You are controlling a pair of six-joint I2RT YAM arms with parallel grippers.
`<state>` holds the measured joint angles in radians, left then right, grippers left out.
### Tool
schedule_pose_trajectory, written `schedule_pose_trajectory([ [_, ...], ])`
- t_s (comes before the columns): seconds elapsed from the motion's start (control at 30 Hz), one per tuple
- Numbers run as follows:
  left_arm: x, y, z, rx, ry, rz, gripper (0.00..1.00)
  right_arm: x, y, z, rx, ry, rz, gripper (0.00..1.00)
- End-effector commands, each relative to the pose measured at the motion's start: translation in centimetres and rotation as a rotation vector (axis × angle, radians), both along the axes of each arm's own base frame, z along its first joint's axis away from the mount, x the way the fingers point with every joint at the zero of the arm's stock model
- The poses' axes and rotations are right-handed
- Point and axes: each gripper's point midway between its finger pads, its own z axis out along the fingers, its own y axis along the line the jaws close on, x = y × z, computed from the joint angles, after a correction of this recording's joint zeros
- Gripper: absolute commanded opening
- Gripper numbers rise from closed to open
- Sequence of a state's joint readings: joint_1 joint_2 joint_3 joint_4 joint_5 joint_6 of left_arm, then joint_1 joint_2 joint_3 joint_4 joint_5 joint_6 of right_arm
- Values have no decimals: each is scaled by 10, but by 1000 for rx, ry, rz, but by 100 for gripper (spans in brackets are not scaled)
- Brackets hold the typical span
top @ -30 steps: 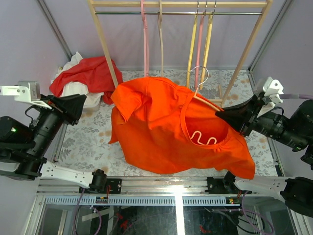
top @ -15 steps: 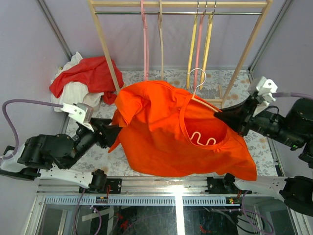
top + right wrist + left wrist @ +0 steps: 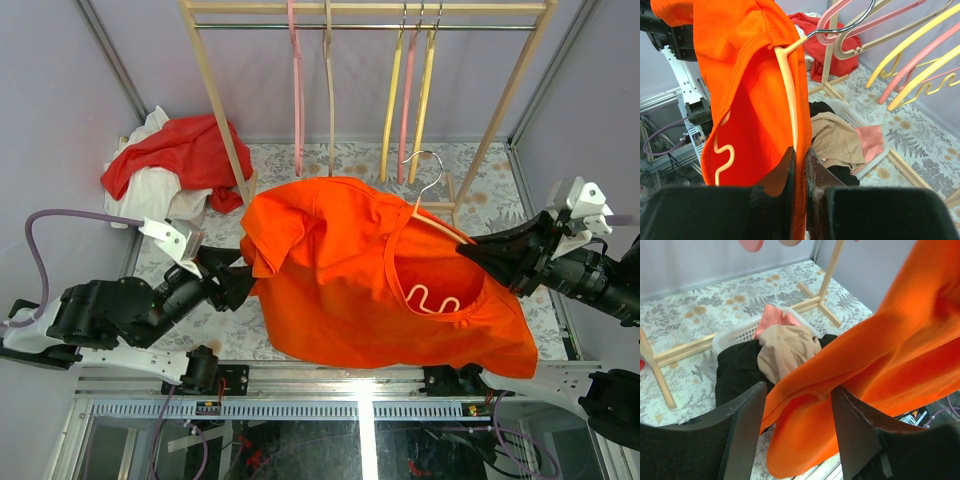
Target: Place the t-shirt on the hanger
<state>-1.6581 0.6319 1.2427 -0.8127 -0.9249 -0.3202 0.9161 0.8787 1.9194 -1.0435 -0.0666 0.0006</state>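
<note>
The bright orange t-shirt (image 3: 350, 270) hangs in the air over the middle of the table. The peach hanger (image 3: 437, 298) sits inside its neck opening, with the silver hook sticking out at the top. My right gripper (image 3: 466, 249) is shut on one hanger arm (image 3: 787, 95), with the shirt cloth (image 3: 740, 75) pinched in alongside. My left gripper (image 3: 241, 275) is at the shirt's left edge. In the left wrist view it (image 3: 797, 410) stands open, and a fold of the t-shirt (image 3: 880, 350) passes loosely between the fingers.
A wooden rack (image 3: 215, 80) stands at the back with pink (image 3: 296, 90) and yellow hangers (image 3: 392, 110). A red cloth (image 3: 185, 150) lies at the back left. Under the shirt, a white basket (image 3: 737, 337) holds a tan garment (image 3: 787, 347) and black cloth.
My left arm swung in from the far left to the shirt's left edge and its gripper opened. My right gripper carried the hanger and shirt a little to the right.
</note>
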Motion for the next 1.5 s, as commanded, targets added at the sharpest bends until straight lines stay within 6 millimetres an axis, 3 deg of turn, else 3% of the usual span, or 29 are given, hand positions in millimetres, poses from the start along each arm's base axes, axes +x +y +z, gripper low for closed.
schedule_pose_trajectory([
  [0.0,-25,-31,31,-82,-58,-152,49,0,5,23,95,-37,10,0],
  [0.07,-22,-33,39,-85,-85,-134,35,1,6,20,90,-31,8,0],
  [0.13,-18,-31,48,-99,-101,-106,14,2,4,16,86,-28,-6,0],
  [0.23,-7,-16,59,-138,-92,-33,0,5,-1,11,80,-22,-35,0],
  [0.6,14,32,68,-250,-44,90,0,20,-13,-12,34,-1,-144,0],
  [0.93,26,54,30,-199,40,265,0,8,-28,10,115,-54,-141,0],
  [1.1,19,40,12,-182,85,233,0,7,-39,28,197,-94,-178,0],
  [1.37,-17,-29,0,-141,129,10,0,27,-36,50,285,-135,-260,0],
  [1.47,-31,-52,-21,-103,178,-35,0,35,-39,56,307,-152,-304,0],
])
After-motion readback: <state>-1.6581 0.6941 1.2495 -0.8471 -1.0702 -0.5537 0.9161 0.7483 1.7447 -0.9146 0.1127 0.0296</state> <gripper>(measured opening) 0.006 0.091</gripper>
